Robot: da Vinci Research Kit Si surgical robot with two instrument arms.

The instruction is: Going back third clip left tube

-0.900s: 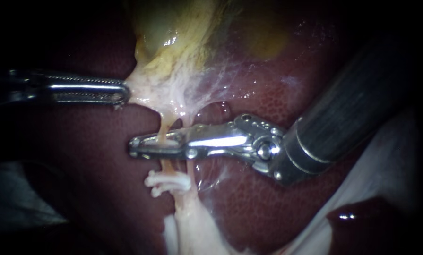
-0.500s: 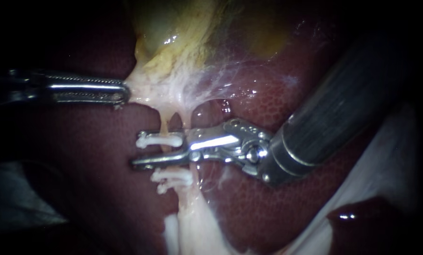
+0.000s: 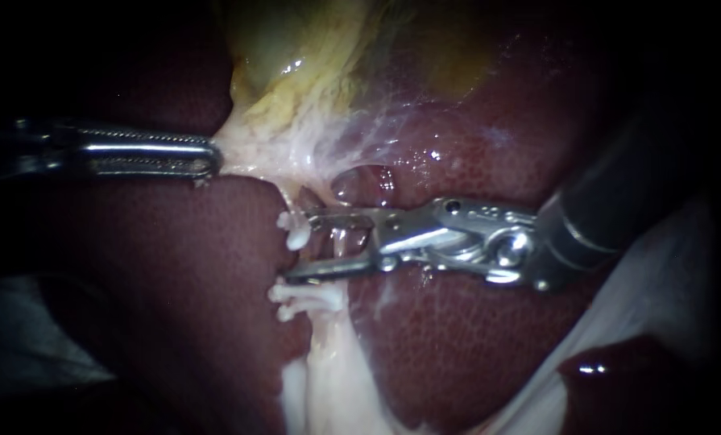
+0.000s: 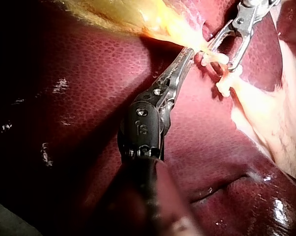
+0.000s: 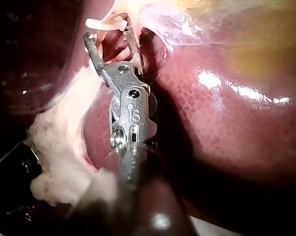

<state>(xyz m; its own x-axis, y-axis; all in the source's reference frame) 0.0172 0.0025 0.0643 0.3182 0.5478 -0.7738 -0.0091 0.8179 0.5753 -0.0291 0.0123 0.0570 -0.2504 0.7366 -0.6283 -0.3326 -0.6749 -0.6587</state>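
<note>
Now we hold the pale tissue [image 3: 243,149] at the neck of the gallbladder [image 3: 296,56] with our left instrument [image 3: 213,159]; its hand is closed, both jaws pressing on that tissue, which is stretched taut. Our right instrument [image 3: 301,246] lies over the liver [image 3: 473,338] with its hand spread wide, gripping nothing. A white clip [image 3: 294,231] sits across the left tube [image 3: 292,201] just at the tips of those open jaws, and two more clips [image 3: 302,296] sit close together farther down the same tube.
</note>
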